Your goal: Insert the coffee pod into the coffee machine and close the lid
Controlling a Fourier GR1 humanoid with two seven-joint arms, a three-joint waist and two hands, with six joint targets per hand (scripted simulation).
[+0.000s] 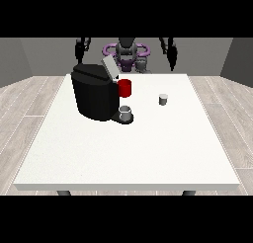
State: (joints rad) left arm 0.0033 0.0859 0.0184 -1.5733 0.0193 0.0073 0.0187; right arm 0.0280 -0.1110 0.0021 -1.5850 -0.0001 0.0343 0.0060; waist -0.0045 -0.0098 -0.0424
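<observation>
A small grey coffee pod (pixel 163 99) stands upright on the white table (pixel 148 148), right of centre. The black coffee machine (pixel 95 91) sits at the table's left, its grey lid (pixel 109 67) tilted up and open. A red part (pixel 125 88) shows on the machine's right side, and a grey cup (pixel 126 113) stands on its drip base. The hand at the view's left (pixel 81 48) and the hand at the view's right (pixel 171 52) both hang raised beside the robot's body, far behind the table, holding nothing.
The robot's torso (pixel 127 54) with purple rings stands behind the table's far edge. Wooden floor surrounds the table on all sides.
</observation>
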